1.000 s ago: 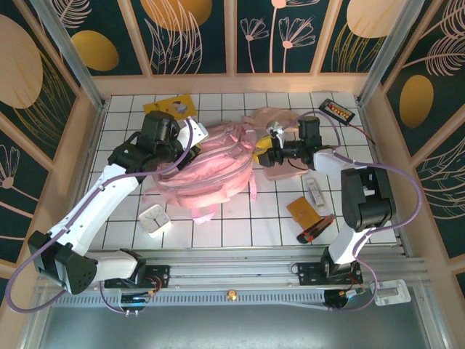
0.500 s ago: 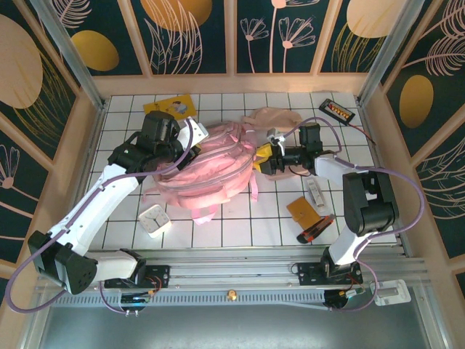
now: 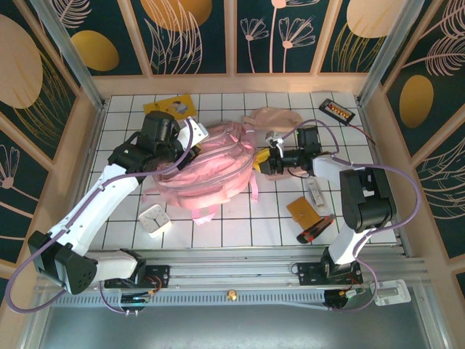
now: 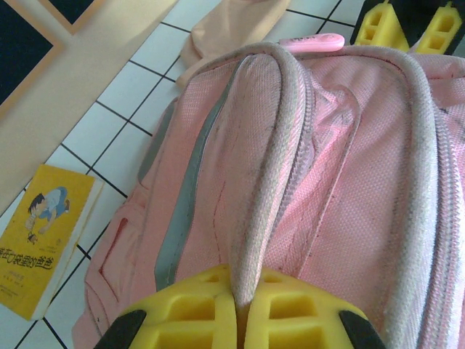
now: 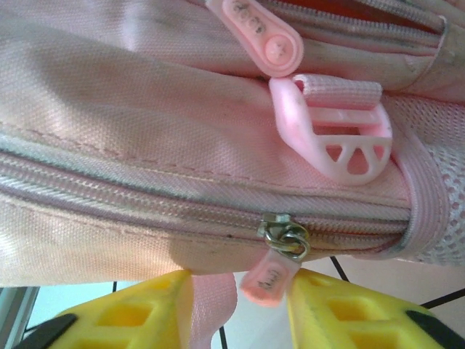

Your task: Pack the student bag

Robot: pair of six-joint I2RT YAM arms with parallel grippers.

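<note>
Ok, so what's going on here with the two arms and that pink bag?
Two robot arms are working on the pink backpack, which lies in the middle of the tiled table. The left tool is shut on a raised fold of the bag. The right tool is at the bag's side with its jaws apart. A zipper pull hangs between them, not yet pinched. That zipper looks closed. A yellow book and a small clock lie unpacked on the table.

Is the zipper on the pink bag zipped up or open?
Zipped up, where it shows: the zipper on the student bag runs as one joined line to its slider, with no gap.
</note>
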